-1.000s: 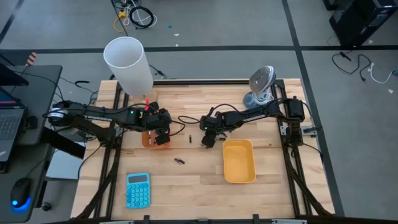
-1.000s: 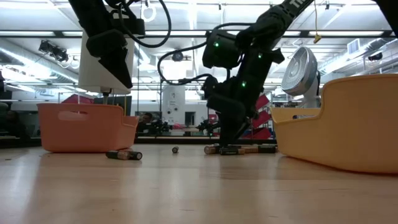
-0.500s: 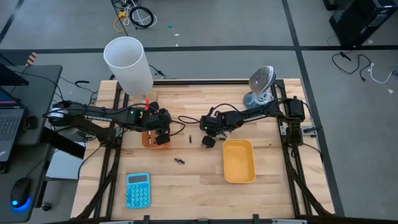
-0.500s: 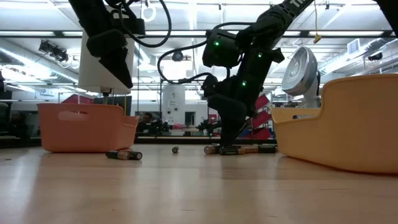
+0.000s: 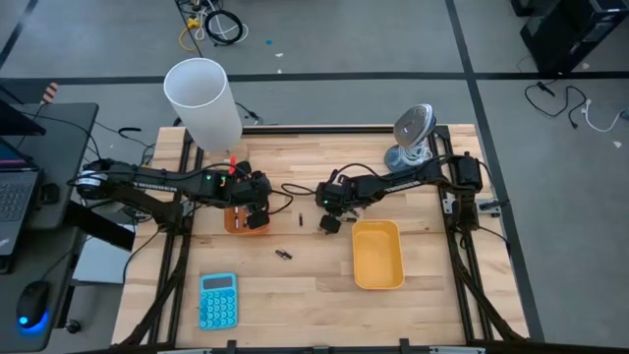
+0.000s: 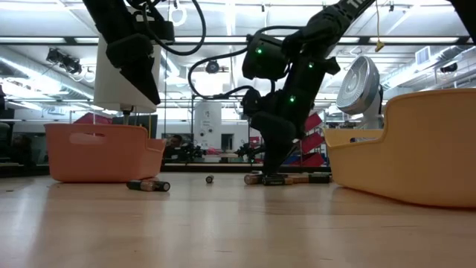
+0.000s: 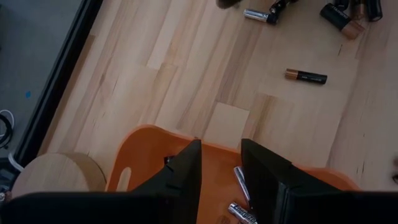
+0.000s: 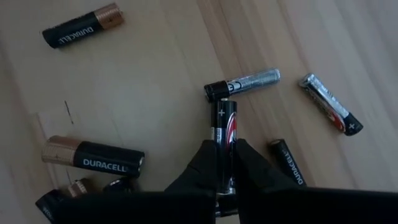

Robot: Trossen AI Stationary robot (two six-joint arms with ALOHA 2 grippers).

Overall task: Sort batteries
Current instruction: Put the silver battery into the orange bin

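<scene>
The right pincer (image 8: 225, 163) has closed on a slim black-and-red cylindrical battery (image 8: 224, 127), pinched low on its barrel amid loose cells on the wooden counter (image 8: 155, 81). It looks light, rigid and slick, apt to roll. The left pincer (image 7: 219, 163) hangs open above the orange plastic tray (image 7: 146, 155).

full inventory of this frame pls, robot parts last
batteries: several loose, black/copper and silver, mid-table by right gripper; two more lower centre; silver ones in orange tray
orange tray: 1, under left gripper
yellow tray: 1, right of centre
calculator: 1, blue, front left
white cylinder: 1, back left
fan: 1, grey, back right
left gripper: open, over orange tray
right gripper: shut on black battery
</scene>
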